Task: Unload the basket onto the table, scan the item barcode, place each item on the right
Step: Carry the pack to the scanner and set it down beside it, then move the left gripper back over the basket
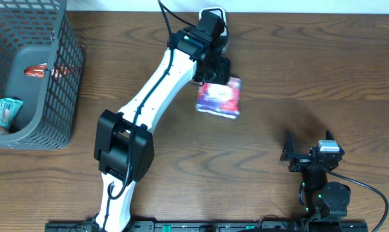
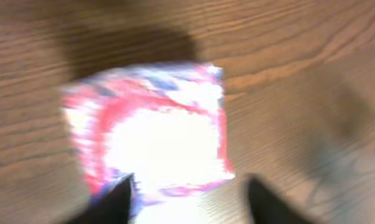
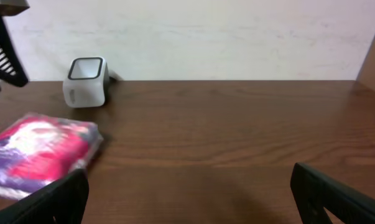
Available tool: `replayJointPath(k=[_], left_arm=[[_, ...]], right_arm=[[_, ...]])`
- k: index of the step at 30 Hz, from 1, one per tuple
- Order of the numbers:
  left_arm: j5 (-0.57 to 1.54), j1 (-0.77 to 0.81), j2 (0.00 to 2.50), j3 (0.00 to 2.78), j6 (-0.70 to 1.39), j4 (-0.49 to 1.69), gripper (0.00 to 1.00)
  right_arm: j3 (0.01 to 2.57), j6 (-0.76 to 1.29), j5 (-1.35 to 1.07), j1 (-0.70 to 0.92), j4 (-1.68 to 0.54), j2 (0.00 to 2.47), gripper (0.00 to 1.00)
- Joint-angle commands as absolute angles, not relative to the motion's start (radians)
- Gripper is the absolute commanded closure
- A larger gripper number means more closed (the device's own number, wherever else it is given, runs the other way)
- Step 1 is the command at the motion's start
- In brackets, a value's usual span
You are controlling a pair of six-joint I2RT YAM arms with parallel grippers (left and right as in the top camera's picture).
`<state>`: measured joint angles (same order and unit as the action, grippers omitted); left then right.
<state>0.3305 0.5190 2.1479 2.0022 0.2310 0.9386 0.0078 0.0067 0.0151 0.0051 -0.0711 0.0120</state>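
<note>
Packet [image 1: 219, 98] lies loose by scanner [image 3: 86, 81] at table's far edge; left jaws and right jaws open, empty; we judge scan unconfirmed.

In the left wrist view the packet [image 2: 150, 130] is showing only as red, white and purple smears, its print too blurred to read; the bottom edge is cutting off the left gripper [image 2: 190, 196] fingers; overhead, the left arm [image 1: 159, 80] is hiding most of the scanner [image 1: 215, 11]; the frame's edge is cropping the basket [image 1: 59, 77], whose contents are looking too small to name.
</note>
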Motion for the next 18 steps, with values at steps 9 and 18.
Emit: replayJointPath(k=[9,18], left_arm=[[0.324,0.427,1.954,2.001,0.222,0.945,0.14],[0.323,0.265,1.767,2.001,0.221,1.028,0.12]], right_arm=[[0.006,0.003,0.009,0.015,-0.075,0.007,0.01],[0.006,0.003,0.009,0.015,-0.075,0.007,0.01]])
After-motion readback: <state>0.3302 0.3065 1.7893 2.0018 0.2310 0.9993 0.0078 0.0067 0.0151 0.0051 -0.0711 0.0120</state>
